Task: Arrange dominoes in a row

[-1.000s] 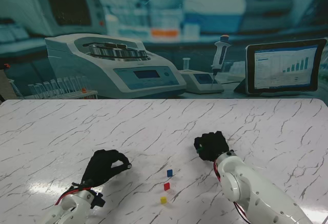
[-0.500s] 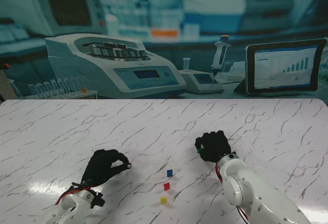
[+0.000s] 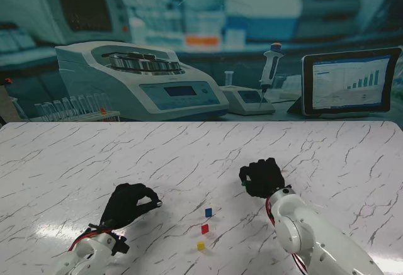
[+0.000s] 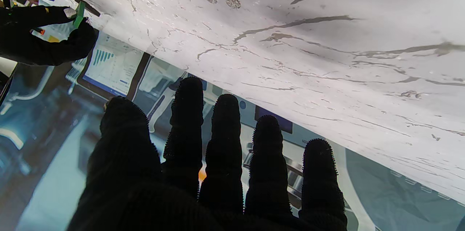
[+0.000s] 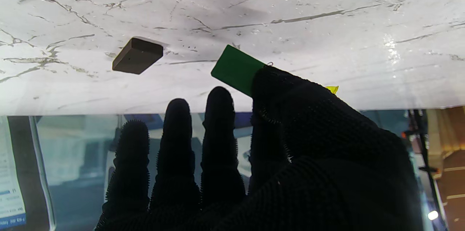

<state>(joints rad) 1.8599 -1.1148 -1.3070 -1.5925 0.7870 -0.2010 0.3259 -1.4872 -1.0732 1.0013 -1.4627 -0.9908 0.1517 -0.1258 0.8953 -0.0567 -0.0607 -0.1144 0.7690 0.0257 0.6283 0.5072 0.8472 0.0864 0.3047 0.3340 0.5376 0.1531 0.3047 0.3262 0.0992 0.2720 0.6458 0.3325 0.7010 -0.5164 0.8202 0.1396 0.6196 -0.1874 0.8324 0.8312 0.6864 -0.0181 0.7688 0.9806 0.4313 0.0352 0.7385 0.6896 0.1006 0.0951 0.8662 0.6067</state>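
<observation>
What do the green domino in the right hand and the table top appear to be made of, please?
Green domino: likely matte plastic, with flat, even colour and crisp edges. Table top: a marble look, white with grey veins, glossy where it glares; whether stone or printed laminate is unclear.

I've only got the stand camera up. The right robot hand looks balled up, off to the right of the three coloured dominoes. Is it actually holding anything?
Observer: Yes. In the right wrist view the right robot hand pinches a green domino between thumb and forefinger.
Operator: Anything lying beyond its fingers?
Observer: One dark domino lies flat on the table, apart from the green one.
Operator: And the left robot hand, is it empty?
Observer: The left wrist view shows the left robot hand holding nothing, with its fingers extended and apart.
</observation>
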